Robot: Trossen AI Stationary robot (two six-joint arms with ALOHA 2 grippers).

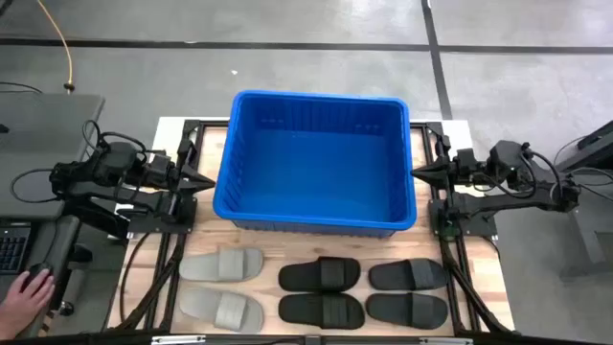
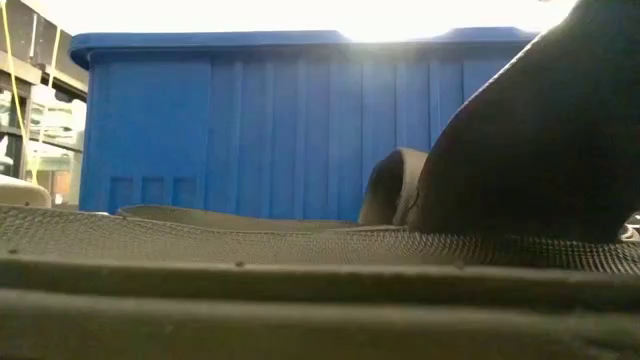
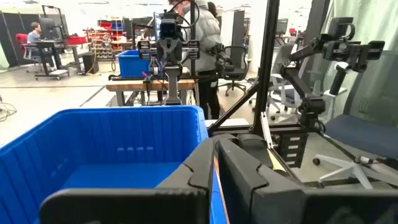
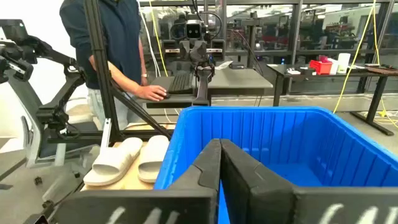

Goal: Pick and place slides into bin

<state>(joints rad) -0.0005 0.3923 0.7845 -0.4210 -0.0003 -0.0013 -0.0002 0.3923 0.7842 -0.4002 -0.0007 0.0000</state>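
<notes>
Bin: the blue bin point(image 1: 314, 163) is standing in the middle of the worktop point(image 1: 484, 278), and its inside is showing only blue floor.
Left tool: the left tool point(image 1: 205, 181) is waiting just outside the bin's left wall, near the rim, with its fingers pressed together on nothing.
Right tool: the right tool point(image 1: 420, 172) is waiting just outside the bin's right wall, also closed together and gripping nothing.
Grey slides: two light grey slides point(image 1: 222, 264) are lying in front of the bin, toward its left corner, one behind the other.
Black slides: four black slides point(image 1: 321, 275) are lying in front of the bin, in two pairs, toward its middle and right corner.
Free room: a narrow strip of bare worktop is separating the bin's front wall from the nearest slides; each tool is keeping a small gap from the rim.
Person: a hand point(image 1: 26, 290) is resting beyond the worktop's left edge, well apart from the bin.
</notes>
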